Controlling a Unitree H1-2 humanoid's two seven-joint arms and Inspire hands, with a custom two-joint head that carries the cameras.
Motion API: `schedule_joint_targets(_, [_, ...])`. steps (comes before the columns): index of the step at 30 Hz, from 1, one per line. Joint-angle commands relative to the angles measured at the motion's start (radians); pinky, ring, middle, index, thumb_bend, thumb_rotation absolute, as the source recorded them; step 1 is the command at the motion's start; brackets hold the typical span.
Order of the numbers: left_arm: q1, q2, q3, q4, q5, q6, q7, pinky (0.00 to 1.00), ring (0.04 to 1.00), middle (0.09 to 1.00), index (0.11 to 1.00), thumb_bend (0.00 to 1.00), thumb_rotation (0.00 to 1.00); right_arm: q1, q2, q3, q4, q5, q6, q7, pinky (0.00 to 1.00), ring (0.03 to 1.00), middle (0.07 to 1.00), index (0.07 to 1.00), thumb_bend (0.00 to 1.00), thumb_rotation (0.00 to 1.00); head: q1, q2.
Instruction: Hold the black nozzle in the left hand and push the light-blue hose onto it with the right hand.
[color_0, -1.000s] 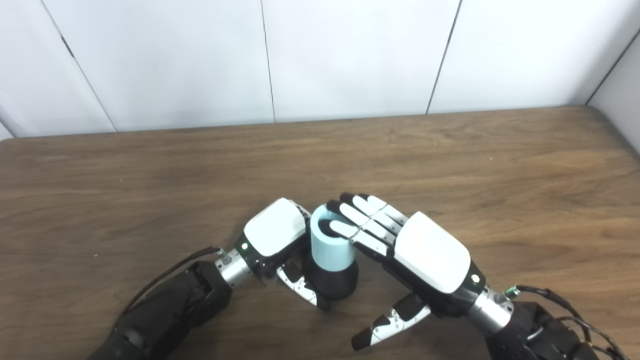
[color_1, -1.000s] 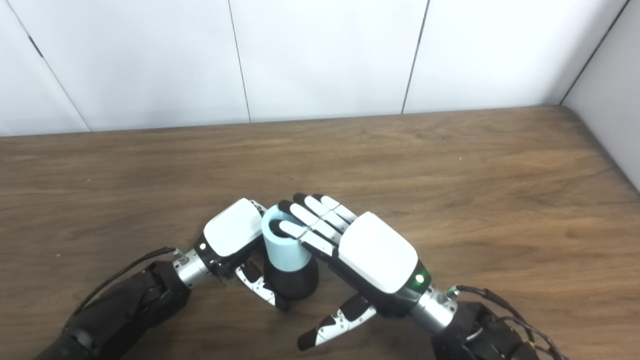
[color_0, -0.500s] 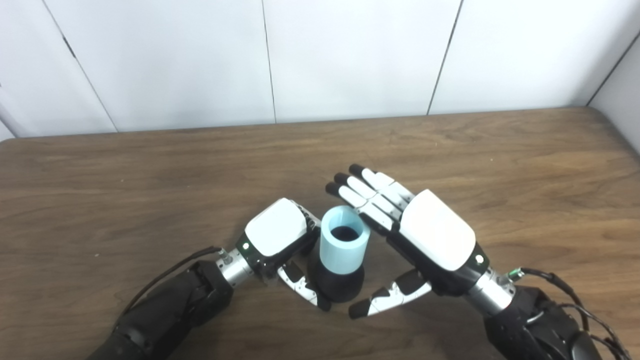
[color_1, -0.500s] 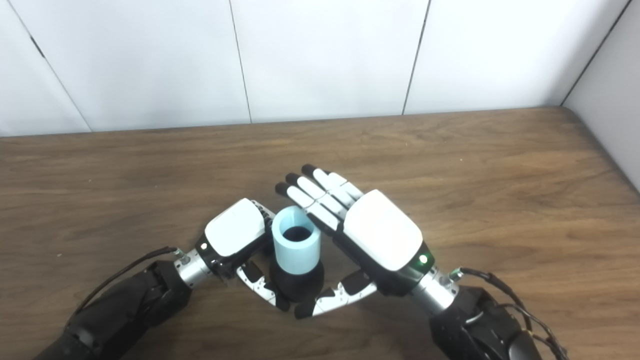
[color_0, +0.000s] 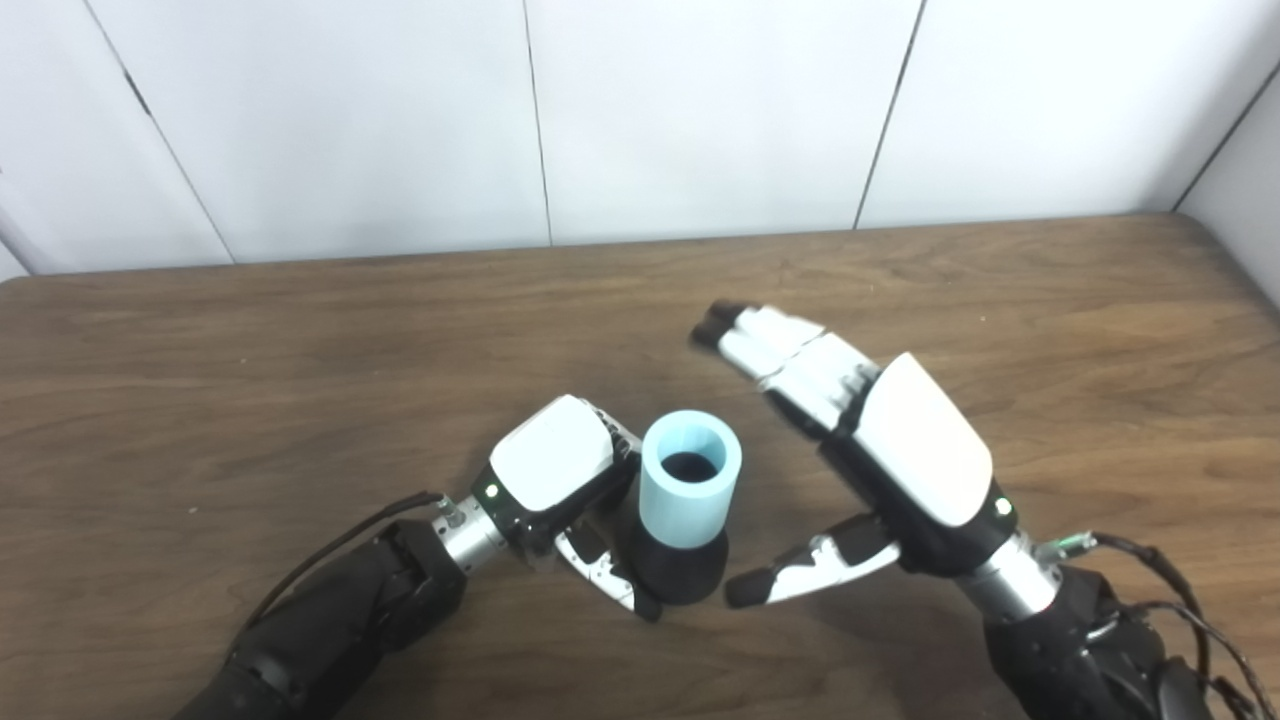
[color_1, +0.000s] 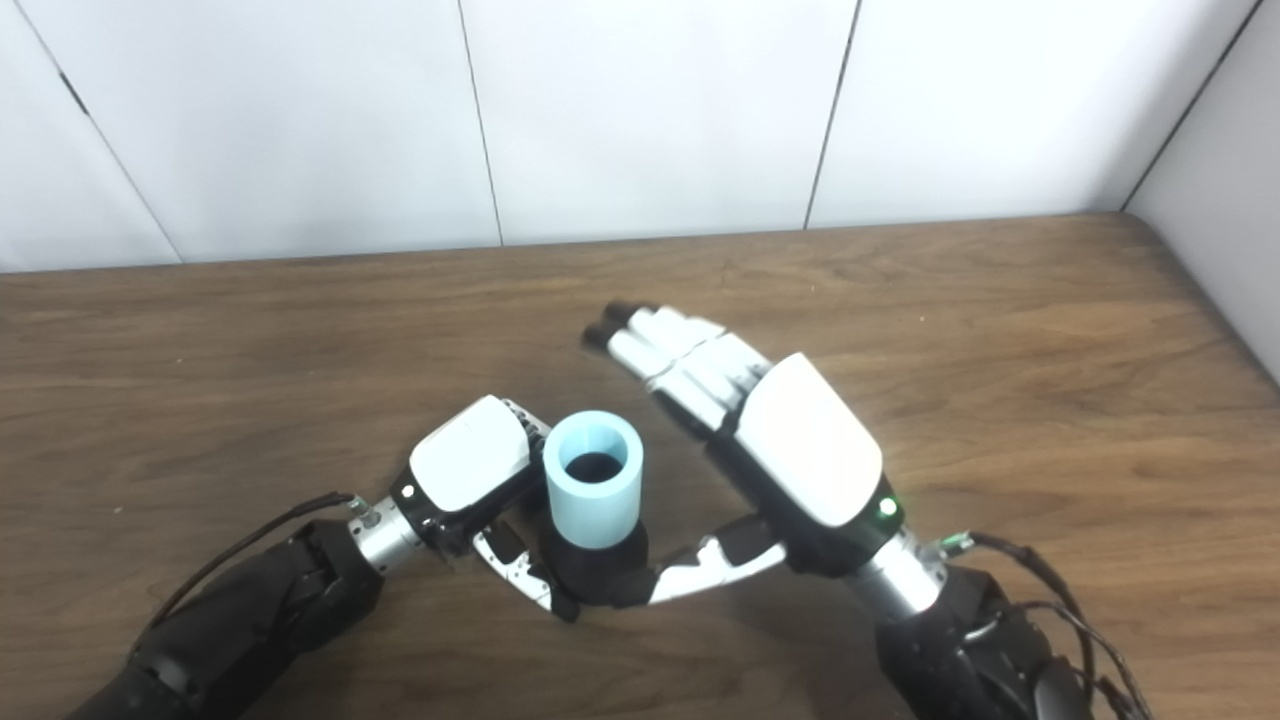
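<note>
Fingers (color_0: 775, 345) of the right hand (color_0: 900, 455) spread wide, apparently clear of the light-blue hose (color_0: 688, 490); left hand (color_0: 560, 480) clasps the black nozzle (color_0: 680, 570) beneath.

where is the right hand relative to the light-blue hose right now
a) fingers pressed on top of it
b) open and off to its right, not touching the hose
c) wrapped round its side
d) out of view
b: the right hand is open with fingers spread, apart from the light-blue hose, which stands upright on the black nozzle held by the left hand.
</note>
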Motion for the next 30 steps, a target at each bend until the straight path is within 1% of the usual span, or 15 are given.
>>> schedule_joint_targets(1, [0.099,-0.01,-0.04,0.097,0.049,0.011,-0.022,0.2,0.268,0.316,0.36,1.0,0.22,0.02,0.024,-0.053,0.045,0.146,0.046,-0.043,0.94,1.0,1.0,1.0,0.9,0.89,0.0,0.001])
schedule_joint_targets(5, [0.101,-0.004,-0.039,0.094,0.034,0.009,-0.027,0.19,0.257,0.308,0.355,1.0,0.23,0.04,0.103,-0.116,0.101,0.319,0.141,-0.063,0.96,1.0,1.0,1.0,0.91,0.91,0.002,0.005])
schedule_joint_targets(7, [0.102,0.001,-0.037,0.087,0.025,0.008,-0.027,0.2,0.27,0.317,0.358,1.0,0.23,0.049,0.12,-0.14,0.143,0.402,0.15,-0.066,0.97,1.0,1.0,1.0,0.86,0.9,0.002,0.007])
schedule_joint_targets(8, [0.103,0.005,-0.035,0.077,0.017,0.008,-0.034,0.22,0.296,0.344,0.381,1.0,0.23,0.054,0.121,-0.149,0.169,0.433,0.139,-0.064,0.98,1.0,1.0,1.0,0.81,0.89,-0.001,0.008])
schedule_joint_targets(9, [0.105,0.008,-0.034,0.07,0.012,0.008,-0.04,0.26,0.336,0.391,0.428,1.0,0.24,0.057,0.121,-0.154,0.186,0.453,0.13,-0.062,0.99,1.0,1.0,1.0,0.75,0.89,-0.001,0.008])
schedule_joint_targets(10, [0.105,0.01,-0.032,0.066,0.004,0.008,-0.046,0.27,0.35,0.407,0.444,1.0,0.24,0.063,0.124,-0.162,0.213,0.48,0.115,-0.064,0.99,1.0,1.0,1.0,0.73,0.89,-0.002,0.008])
schedule_joint_targets(11, [0.106,0.011,-0.031,0.065,-0.004,0.008,-0.056,0.29,0.36,0.413,0.453,1.0,0.25,0.066,0.128,-0.17,0.233,0.51,0.106,-0.065,1.0,1.0,1.0,1.0,0.63,0.9,-0.001,0.006])
schedule_joint_targets(12, [0.106,0.012,-0.03,0.064,-0.008,0.008,-0.062,0.3,0.367,0.418,0.46,1.0,0.27,0.067,0.131,-0.175,0.245,0.529,0.1,-0.065,1.0,1.0,1.0,1.0,0.55,0.91,-0.001,0.006])
schedule_joint_targets(14, [0.109,0.011,-0.022,0.055,-0.016,0.009,-0.086,0.31,0.377,0.427,0.476,1.0,0.29,0.065,0.137,-0.188,0.25,0.543,0.111,-0.074,1.0,1.0,1.0,1.0,0.48,0.94,0.011,0.007])
schedule_joint_targets(17, [0.113,0.01,-0.01,0.046,-0.02,0.01,-0.095,0.33,0.399,0.447,0.507,1.0,0.29,0.066,0.137,-0.195,0.246,0.55,0.132,-0.075,1.0,1.0,1.0,1.0,0.44,0.97,0.011,0.008])
schedule_joint_targets(21, [0.114,0.011,0.001,0.046,-0.018,0.009,-0.089,0.34,0.407,0.472,0.521,1.0,0.31,0.067,0.133,-0.192,0.246,0.55,0.144,-0.073,1.0,1.0,1.0,0.992,0.46,0.92,0.017,0.007])
schedule_joint_targets(24, [0.123,0.009,0.028,0.033,-0.041,0.019,-0.126,0.36,0.44,0.51,0.564,1.0,0.31,0.068,0.129,-0.191,0.244,0.543,0.155,-0.072,1.0,1.0,1.0,0.988,0.48,0.92,0.014,0.006])
schedule_joint_targets(26, [0.131,0.004,0.047,0.026,-0.047,0.028,-0.142,0.43,0.518,0.581,0.629,1.0,0.31,0.069,0.122,-0.188,0.244,0.53,0.161,-0.069,1.0,1.0,1.0,0.995,0.47,0.92,0.012,0.007])
schedule_joint_targets(28, [0.137,0.001,0.059,0.019,-0.03,0.038,-0.145,0.54,0.614,0.652,0.682,1.0,0.33,0.069,0.113,-0.184,0.247,0.51,0.153,-0.067,1.0,1.0,1.0,0.999,0.44,0.93,0.014,0.006])
schedule_joint_targets(30, [0.141,0.0,0.067,0.016,-0.008,0.051,-0.146,0.65,0.682,0.703,0.724,1.0,0.34,0.069,0.107,-0.182,0.248,0.496,0.15,-0.067,1.0,1.0,1.0,1.0,0.43,0.93,0.016,0.006])
